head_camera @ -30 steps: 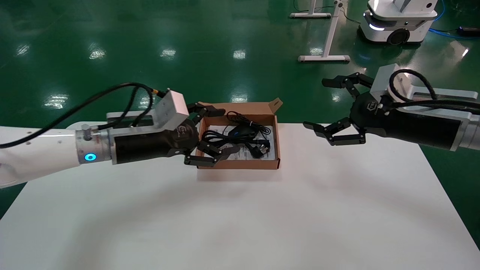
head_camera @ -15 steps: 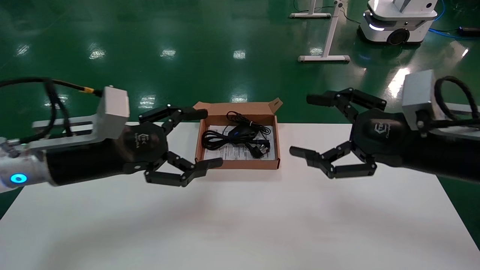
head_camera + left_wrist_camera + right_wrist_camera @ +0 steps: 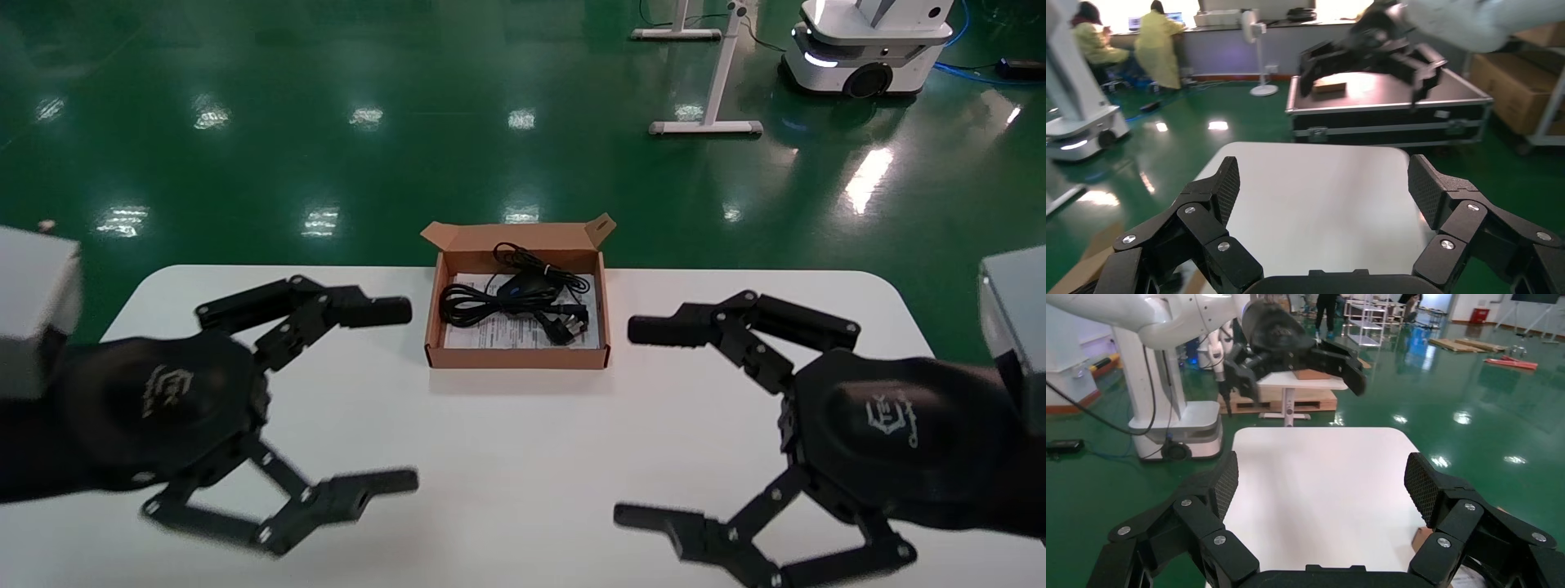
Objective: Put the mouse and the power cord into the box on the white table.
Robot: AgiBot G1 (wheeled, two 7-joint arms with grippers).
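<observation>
The brown cardboard box [image 3: 516, 358] sits at the far middle of the white table [image 3: 523, 457], its flap lid standing open. Inside, on the printed sheet, lie the black mouse [image 3: 523, 286] with a blue wheel and the looped power cord [image 3: 470, 304] with its plug [image 3: 565, 328]. My left gripper [image 3: 400, 396] hovers open and empty over the table, nearer than the box and to its left. My right gripper [image 3: 636, 422] hovers open and empty on the box's right. In the wrist views each gripper [image 3: 1322, 184] [image 3: 1321, 478] holds nothing, with bare tabletop between the pads.
A white wheeled robot base [image 3: 866, 49] and a white stand's feet [image 3: 707, 126] stand on the green floor beyond the table. A black case [image 3: 1389, 110] lies past the table's right end. A corner of the box [image 3: 1420, 539] shows by the right gripper.
Both arms have drawn back from the box toward the table's near side, the left leaving the box's edge. Both grippers stayed open. The mouse and cord in the box did not move.
</observation>
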